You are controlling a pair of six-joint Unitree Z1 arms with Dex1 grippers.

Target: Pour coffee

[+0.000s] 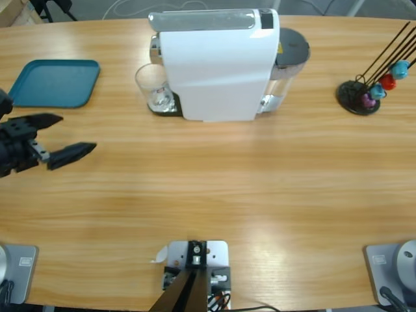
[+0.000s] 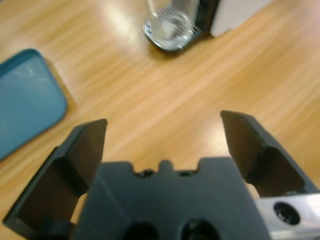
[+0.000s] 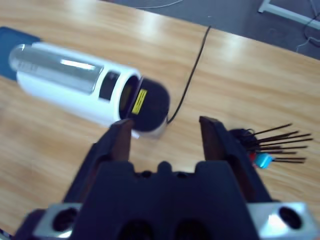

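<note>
A clear glass [image 1: 155,88] stands on the drip plate at the left end of the white coffee machine [image 1: 214,65]. No coffee shows in the glass; the coffee is out of view. My left gripper [image 1: 73,134] hovers open at the table's left edge, below and left of the glass, holding nothing. In the left wrist view its jaws [image 2: 162,130] spread wide, with the glass [image 2: 170,25] ahead. My right gripper [image 3: 165,140] is open and empty, high above the table, looking down on the machine [image 3: 75,85]. It does not appear in the high view.
A teal tray [image 1: 55,82] lies at the back left, near the left gripper. A black capsule stand [image 1: 361,94] with coloured capsules sits at the far right. The machine's dark water tank [image 1: 292,49] is at its right end, and a black cable [image 3: 192,65] runs off the table.
</note>
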